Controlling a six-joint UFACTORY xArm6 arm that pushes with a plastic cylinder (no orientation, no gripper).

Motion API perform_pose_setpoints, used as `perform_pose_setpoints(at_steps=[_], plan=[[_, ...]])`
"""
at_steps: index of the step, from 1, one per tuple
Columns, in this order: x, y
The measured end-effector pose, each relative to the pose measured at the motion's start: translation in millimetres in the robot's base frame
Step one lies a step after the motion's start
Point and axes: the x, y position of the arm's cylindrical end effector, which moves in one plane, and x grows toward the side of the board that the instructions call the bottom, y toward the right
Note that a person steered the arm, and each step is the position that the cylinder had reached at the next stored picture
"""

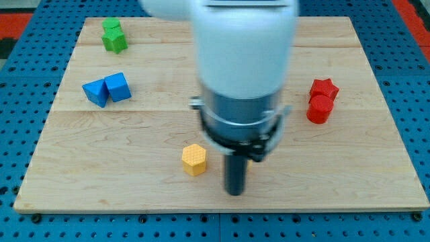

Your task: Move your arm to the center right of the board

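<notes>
My tip [234,192] rests on the wooden board [349,175] near the view's bottom, a little right of centre. The white and grey arm body [242,67] hangs above it and hides the board's middle. A yellow hexagonal block [194,159] sits just left of my tip, apart from it. A red star block [324,89] and a red cylinder [318,109] touch each other at the view's right. Two blue blocks [107,89] sit together at the left. Two green blocks [113,35] sit at the top left.
The board lies on a blue pegboard surface [20,101] that frames it on all sides. A red area [411,17] shows at the top right corner, beyond the board.
</notes>
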Motion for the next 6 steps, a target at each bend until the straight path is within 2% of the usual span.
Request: perform_pose_setpoints(at_steps=[2,3,4,5,6], plan=[[-3.4,23.4],[-60.3,83.5],[-112.0,175.6],[-128.6,234.9],[-168.2,216.4]])
